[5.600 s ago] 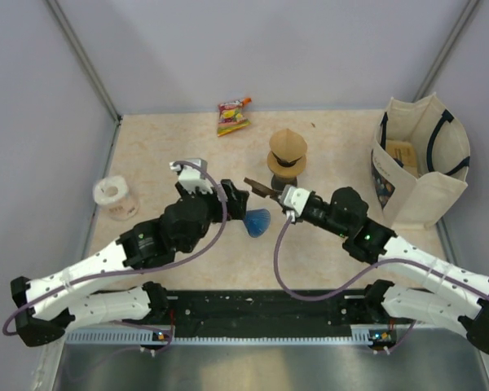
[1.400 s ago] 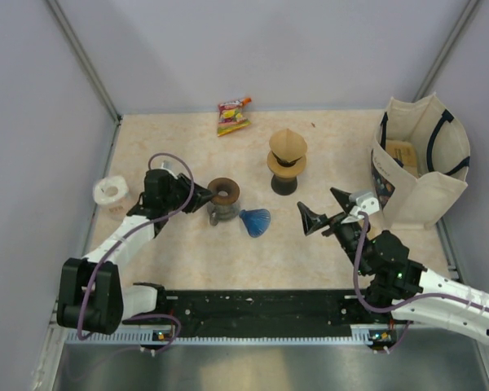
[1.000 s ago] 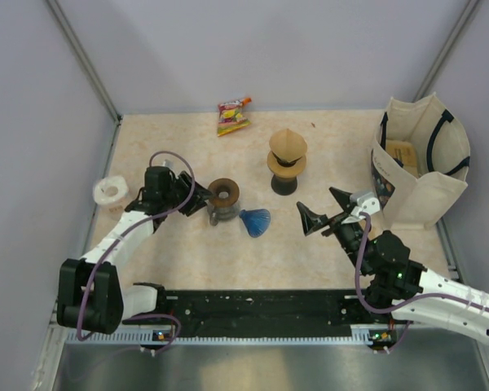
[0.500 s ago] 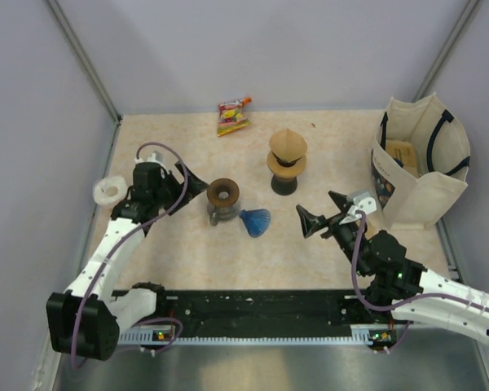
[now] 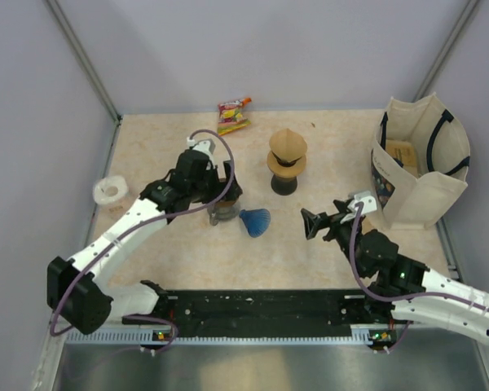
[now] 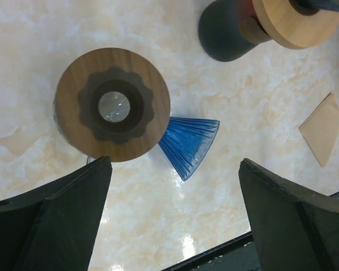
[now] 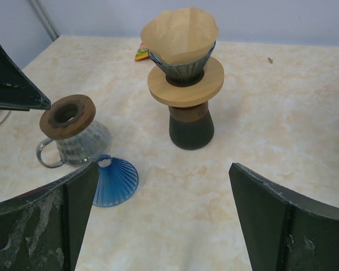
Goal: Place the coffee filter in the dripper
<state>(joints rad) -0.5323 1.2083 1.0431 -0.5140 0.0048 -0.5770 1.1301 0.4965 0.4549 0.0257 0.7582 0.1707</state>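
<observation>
- Left tool [image 6: 173, 166]: released, jaws wide apart, nothing between them. It hangs above the glass server [image 6: 113, 107], looking down on its wooden collar.
- Right tool [image 7: 164, 169]: released as well, jaws spread and empty. It sits well above the worktop [image 7: 282, 113], on the right and well apart from the server.
- Coffee filter [image 7: 181, 31]: brown paper, seated open in a dark ribbed dripper [image 7: 183, 70], with its rim standing above the dripper's edge.
- That dripper sits on a wooden ring [image 7: 186, 84], which rests on a dark base [image 7: 191, 124]. The stack is upright, behind and to the right of the server.
- Blue dripper [image 6: 189, 144]: lying on its side on the worktop just beside the server, narrow end toward it. I can't tell whether they touch.
- Flat tan piece [image 6: 322, 127] on the worktop at the right edge of the left wrist view. I can't tell what it is.
- Snack packet [image 5: 234, 116] at the back edge, white roll [image 5: 108, 191] at far left, tote bag [image 5: 420, 167] at far right. All are well clear of both tools.
</observation>
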